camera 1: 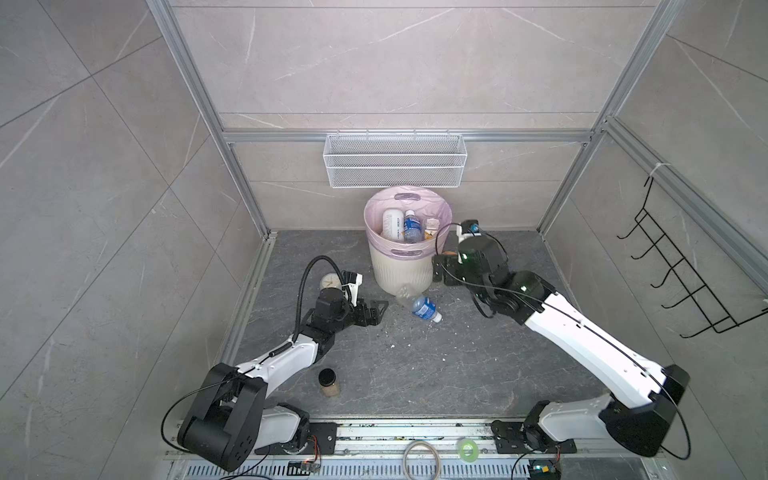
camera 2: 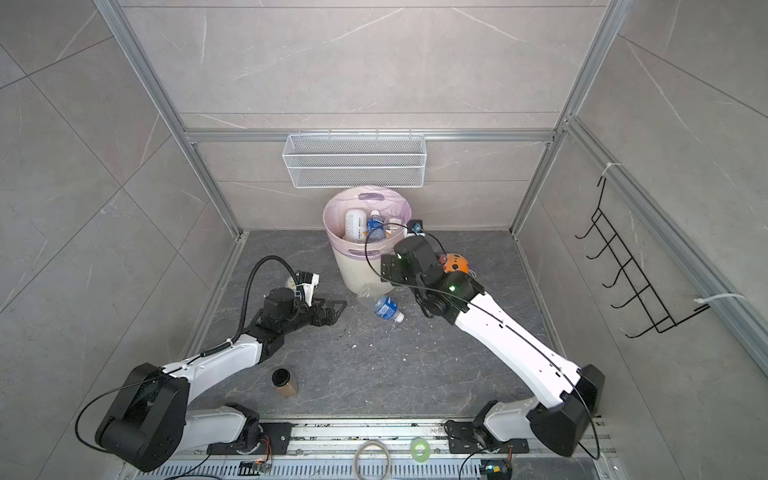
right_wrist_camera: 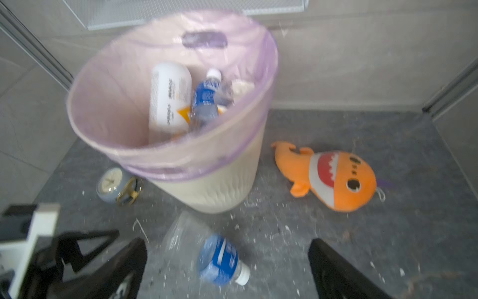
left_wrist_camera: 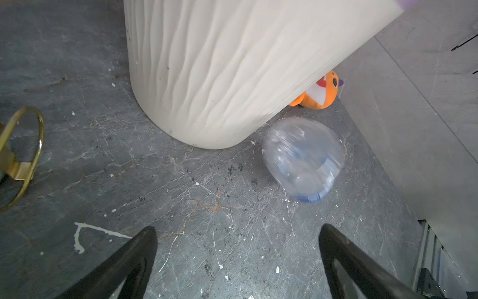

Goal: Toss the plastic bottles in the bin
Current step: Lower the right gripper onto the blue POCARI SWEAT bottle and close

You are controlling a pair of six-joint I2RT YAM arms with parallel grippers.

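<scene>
Bottle [camera 1: 422, 305]: on floor, just beside bin [camera 1: 401, 270] | left gripper [left_wrist_camera: 237, 229]: wide open, empty | right gripper [right_wrist_camera: 227, 242]: wide open, empty | tip: grab bottle's middle, lift well over bin's rim, then let go

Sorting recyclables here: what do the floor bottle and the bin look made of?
The floor bottle looks like thin clear plastic, see-through and crumpled. The bin seems rigid cream plastic, matte, with moulded ribs. Its liner looks like thin, wrinkled lilac film.
</scene>
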